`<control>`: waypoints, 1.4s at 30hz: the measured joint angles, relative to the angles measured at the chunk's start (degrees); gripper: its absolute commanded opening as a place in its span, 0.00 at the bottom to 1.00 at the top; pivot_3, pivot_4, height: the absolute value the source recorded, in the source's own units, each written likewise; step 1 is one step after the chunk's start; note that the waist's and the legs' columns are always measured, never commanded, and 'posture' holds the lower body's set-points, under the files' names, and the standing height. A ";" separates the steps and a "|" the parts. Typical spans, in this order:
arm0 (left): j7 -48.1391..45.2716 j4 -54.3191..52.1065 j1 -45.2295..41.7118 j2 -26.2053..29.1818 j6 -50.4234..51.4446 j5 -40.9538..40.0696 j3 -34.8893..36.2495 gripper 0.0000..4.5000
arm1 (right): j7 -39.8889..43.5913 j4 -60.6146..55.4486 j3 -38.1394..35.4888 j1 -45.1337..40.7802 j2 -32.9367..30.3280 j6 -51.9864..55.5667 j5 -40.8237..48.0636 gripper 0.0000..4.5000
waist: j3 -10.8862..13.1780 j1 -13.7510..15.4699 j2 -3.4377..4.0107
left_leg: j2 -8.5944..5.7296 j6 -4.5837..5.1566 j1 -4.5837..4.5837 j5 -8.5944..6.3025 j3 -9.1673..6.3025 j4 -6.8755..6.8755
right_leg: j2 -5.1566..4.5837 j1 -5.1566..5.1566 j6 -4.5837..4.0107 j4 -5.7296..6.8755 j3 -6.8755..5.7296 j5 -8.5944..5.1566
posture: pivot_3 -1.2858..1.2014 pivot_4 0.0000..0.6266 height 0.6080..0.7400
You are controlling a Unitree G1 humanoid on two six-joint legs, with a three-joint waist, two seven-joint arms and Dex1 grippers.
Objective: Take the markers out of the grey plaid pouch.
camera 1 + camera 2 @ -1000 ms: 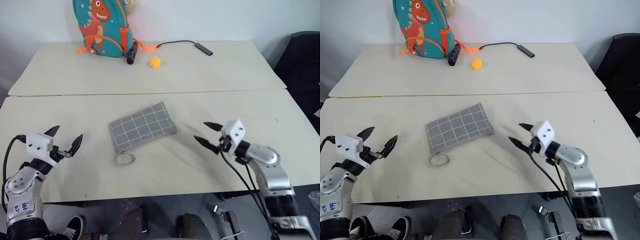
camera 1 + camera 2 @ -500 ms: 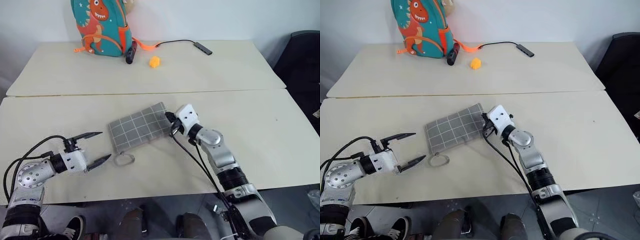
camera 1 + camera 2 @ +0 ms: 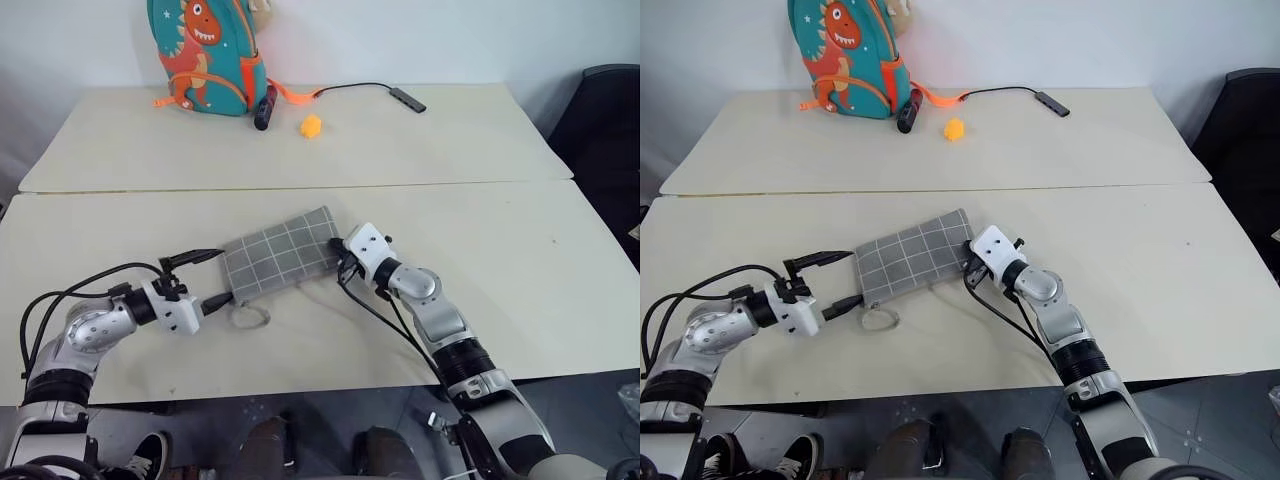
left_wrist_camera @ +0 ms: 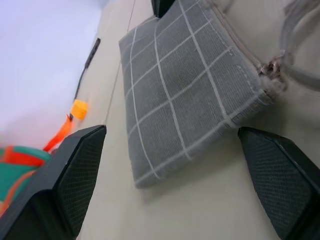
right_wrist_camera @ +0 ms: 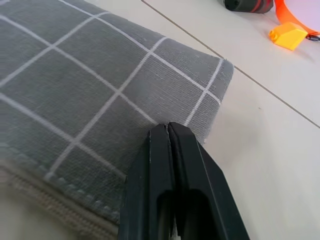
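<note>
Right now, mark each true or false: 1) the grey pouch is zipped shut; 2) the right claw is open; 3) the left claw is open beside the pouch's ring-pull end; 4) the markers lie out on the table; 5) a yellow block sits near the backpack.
1) True: the grey plaid pouch looks closed.
2) False: the right claw is shut, pressing on the pouch's end.
3) True: the left claw is open there.
4) False: no markers are out.
5) True: the yellow block lies near the backpack.
</note>
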 measured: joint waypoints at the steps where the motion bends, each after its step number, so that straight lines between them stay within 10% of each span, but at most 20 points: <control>1: 1.32 0.54 -0.64 0.02 0.00 1.05 -0.52 1.00 | 0.10 -0.03 -0.01 0.00 0.02 0.25 0.16 0.02 | 0.00 -0.01 0.00 | 0.00 0.00 0.04 0.00 0.00 0.00 | 0.00 0.02 0.00 0.02 0.00 0.00 | 0.52 0.24 1.00; 9: 7.37 5.47 -5.76 -0.23 0.06 3.93 -6.02 0.96 | 0.69 -1.22 -0.03 0.12 -0.06 0.79 0.66 0.01 | -0.01 0.09 0.03 | 0.00 -0.01 0.09 0.00 -0.02 -0.01 | -0.02 0.03 0.00 0.09 -0.01 0.00 | 0.52 0.24 1.00; 25: 5.71 5.38 -6.87 -0.14 1.78 0.16 -9.78 0.00 | 2.70 -3.76 -0.01 1.78 -0.55 1.26 1.21 0.00 | -0.40 0.00 0.68 | -0.03 0.05 0.10 -0.05 0.02 -0.01 | -0.06 0.08 0.00 0.00 0.00 0.00 | 0.52 0.24 1.00; 32: 2.42 2.75 -4.61 -1.36 4.73 -6.03 -9.46 0.00 | 10.35 -14.12 -2.13 2.95 -3.65 9.55 9.50 0.42 | -0.40 -0.08 0.69 | -0.02 0.08 0.10 -0.08 0.01 -0.02 | -0.06 0.09 0.00 -0.07 0.03 0.00 | 0.52 0.24 1.00; 38: 0.62 -3.77 -0.97 -4.79 12.26 -11.57 -7.93 0.00 | 16.55 -38.16 -5.61 6.98 -8.53 36.67 29.60 0.83 | -0.40 0.10 0.69 | 0.00 0.08 0.10 -0.18 -0.17 -0.01 | -0.12 0.09 0.00 -0.36 0.14 0.00 | 0.52 0.24 1.00; 42: 2.58 -9.16 0.47 -6.95 16.94 -9.31 -7.61 0.00 | 14.30 -43.74 -4.69 9.98 -8.90 52.38 37.61 0.83 | -0.40 0.28 0.69 | -0.02 -0.03 0.07 -0.27 -0.25 -0.01 | -0.14 0.12 0.00 -0.83 0.16 0.00 | 0.52 0.24 1.00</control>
